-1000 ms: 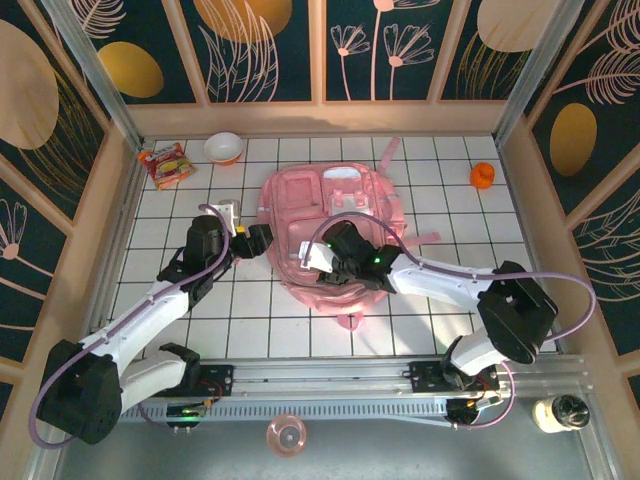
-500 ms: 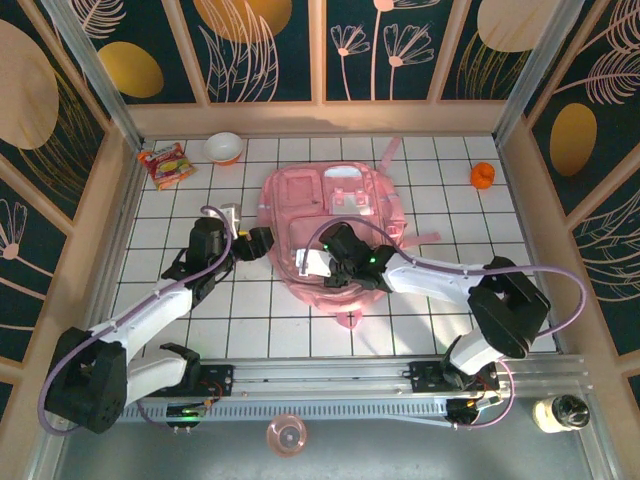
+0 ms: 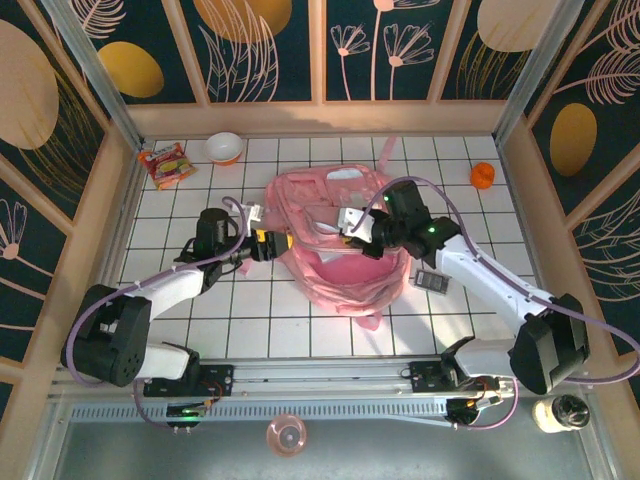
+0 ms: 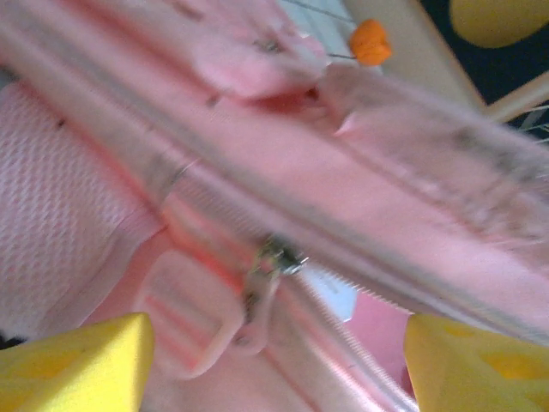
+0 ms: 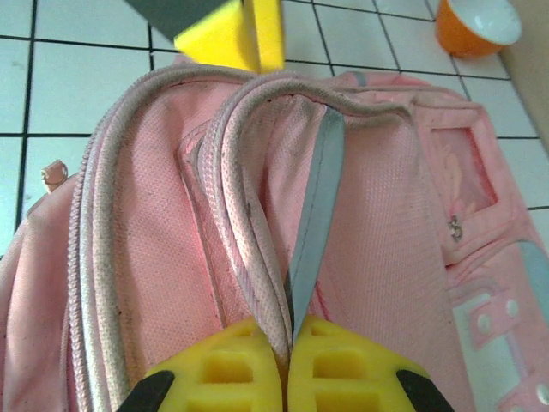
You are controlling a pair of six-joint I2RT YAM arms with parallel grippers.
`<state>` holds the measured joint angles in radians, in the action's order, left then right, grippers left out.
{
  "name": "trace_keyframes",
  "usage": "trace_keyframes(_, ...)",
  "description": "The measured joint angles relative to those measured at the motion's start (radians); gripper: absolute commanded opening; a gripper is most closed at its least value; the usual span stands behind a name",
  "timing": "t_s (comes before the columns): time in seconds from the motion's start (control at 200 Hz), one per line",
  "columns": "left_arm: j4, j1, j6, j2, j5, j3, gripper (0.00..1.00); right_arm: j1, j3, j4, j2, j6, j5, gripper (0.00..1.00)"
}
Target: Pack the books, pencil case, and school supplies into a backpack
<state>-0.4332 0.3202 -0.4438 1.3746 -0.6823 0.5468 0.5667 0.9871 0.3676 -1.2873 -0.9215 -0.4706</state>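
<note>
Right end effector [image 5: 288, 336] clamps backpack [image 5: 163, 240] seam; left end effector [image 4: 279, 365] stands apart, close-up blurred.

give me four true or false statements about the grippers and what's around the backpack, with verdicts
1. The right gripper is shut on an edge of the backpack. True.
2. The left gripper is clamped shut. False: its fingers stand apart, with a zip pull ahead between them.
3. A dark grey gadget lies on the table, to the right of the backpack in the overhead view. True.
4. The snack packet is inside the backpack. False: it lies on the table at the far left, near a bowl.
</note>
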Motion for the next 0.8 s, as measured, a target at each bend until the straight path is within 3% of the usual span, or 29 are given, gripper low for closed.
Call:
trace_keyframes(0.18,-0.006,0.0,0.153,-0.017,-0.074,0.0,0.78,-0.022,0.032,0.044,-0.029,-0.032,-0.05,0.0)
trace_keyframes(0.435,0.026,0.0,0.41,-0.039,-0.079,0.006,0.79,-0.036,0.041,0.064,-0.04,-0.049,-0.082,0.0)
trace_keyframes(0.611,0.098,-0.001,0.513,0.051,-0.104,0.071,0.73,-0.037,0.053,0.079,-0.047,-0.05,-0.092,0.0)
trace_keyframes(0.796,0.215,-0.002,0.61,0.143,-0.177,0.18,0.57,-0.038,0.055,0.079,-0.047,-0.048,-0.092,0.0)
